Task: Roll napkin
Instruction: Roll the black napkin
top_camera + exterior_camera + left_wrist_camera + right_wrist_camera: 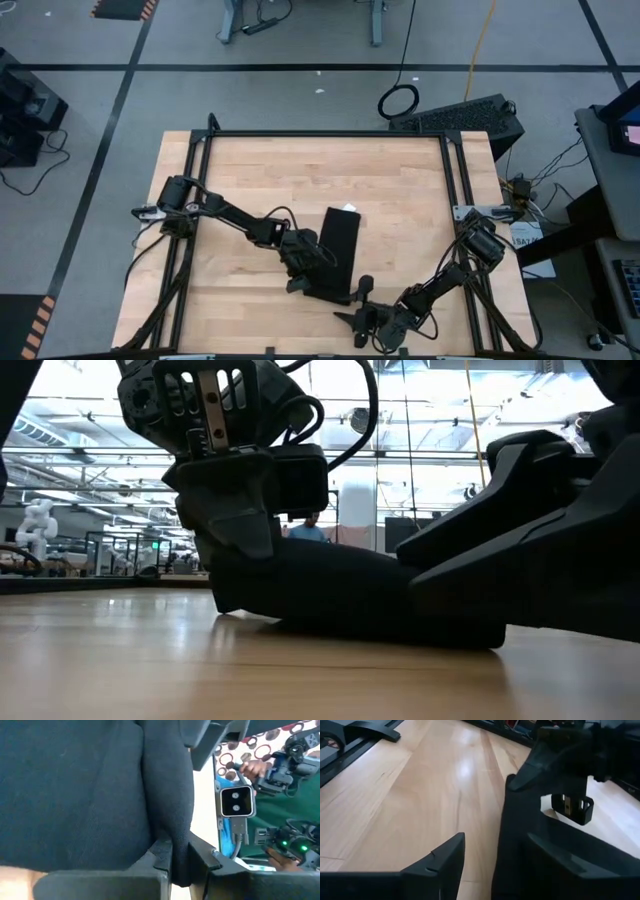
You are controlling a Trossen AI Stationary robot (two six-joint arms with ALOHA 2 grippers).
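Wooden tabletop (pixel 400 190), left hand (pixel 312 268) pinching napkin (pixel 338 245)

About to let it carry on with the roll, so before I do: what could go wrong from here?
1. The left gripper pinches only a thin fold of the napkin; the cloth may slip free.
2. The right gripper straddles the napkin's near edge with its fingers apart, close to the left gripper; the two could collide.
3. The far end with the white tag lies loose and could drag crooked.
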